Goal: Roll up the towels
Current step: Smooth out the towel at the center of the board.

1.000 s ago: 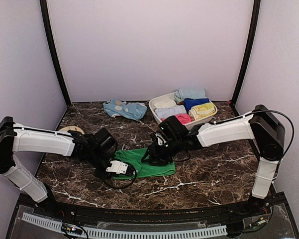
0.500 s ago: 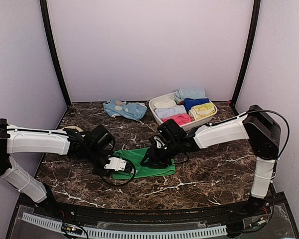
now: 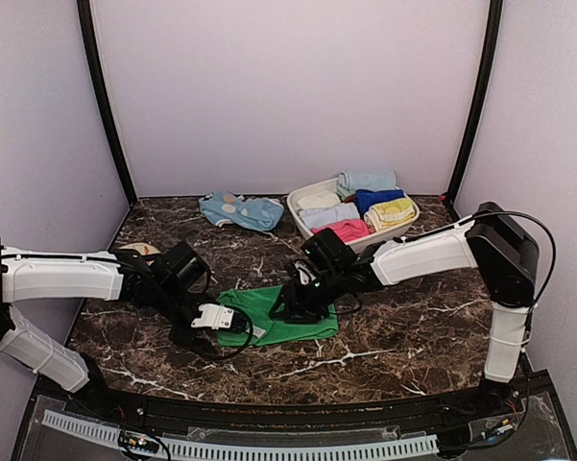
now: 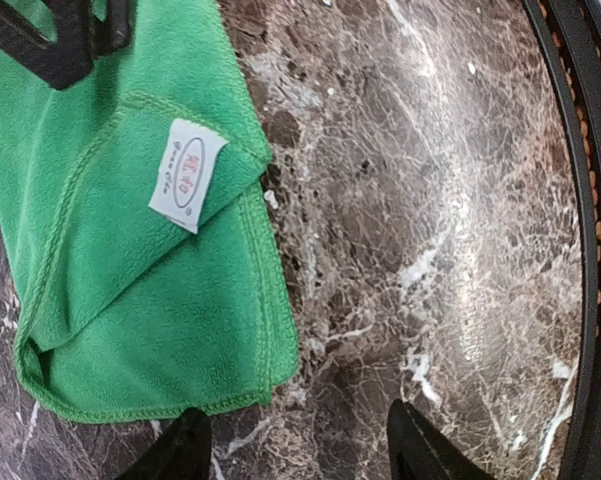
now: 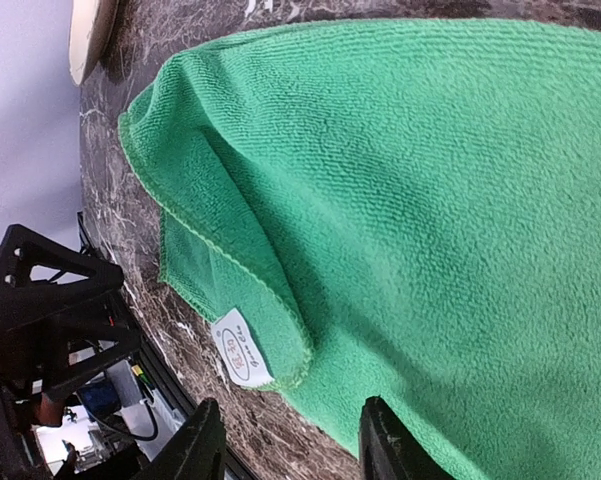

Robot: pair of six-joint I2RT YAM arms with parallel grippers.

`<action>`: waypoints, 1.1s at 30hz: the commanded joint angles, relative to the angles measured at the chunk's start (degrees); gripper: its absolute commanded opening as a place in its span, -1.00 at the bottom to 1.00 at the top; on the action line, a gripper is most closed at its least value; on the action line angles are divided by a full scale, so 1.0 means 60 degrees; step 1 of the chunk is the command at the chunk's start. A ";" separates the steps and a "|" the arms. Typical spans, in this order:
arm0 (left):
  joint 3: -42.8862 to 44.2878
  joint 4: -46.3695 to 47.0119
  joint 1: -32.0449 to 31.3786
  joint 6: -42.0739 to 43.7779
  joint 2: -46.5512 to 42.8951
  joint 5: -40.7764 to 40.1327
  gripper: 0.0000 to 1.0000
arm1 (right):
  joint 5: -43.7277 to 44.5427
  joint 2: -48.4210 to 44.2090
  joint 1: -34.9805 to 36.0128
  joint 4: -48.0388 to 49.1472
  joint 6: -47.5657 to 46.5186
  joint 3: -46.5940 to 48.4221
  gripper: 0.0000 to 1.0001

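Top external view: at left, the left gripper (image 3: 209, 322) sits low at the left edge of a green towel (image 3: 286, 319). The towel lies flat, with one corner folded over, mid-way across the dark marble worktop (image 3: 413, 327). Left wrist view shows its fingers (image 4: 185, 450) released and wide apart, nothing between them, the towel's edge just ahead. The right gripper (image 3: 293, 303) hangs over the middle of the towel, fingers (image 5: 205, 445) spread above the cloth, gripping nothing. Behind, to the right, a white tub (image 3: 296, 204) holds rolled cloths.
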 commanded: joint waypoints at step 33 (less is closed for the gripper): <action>0.0627 0.0291 0.4088 -0.2593 -0.0640 0.1564 0.27 | -0.1360 0.2954 0.1561 0.0775 0.0376 0.4024 -0.16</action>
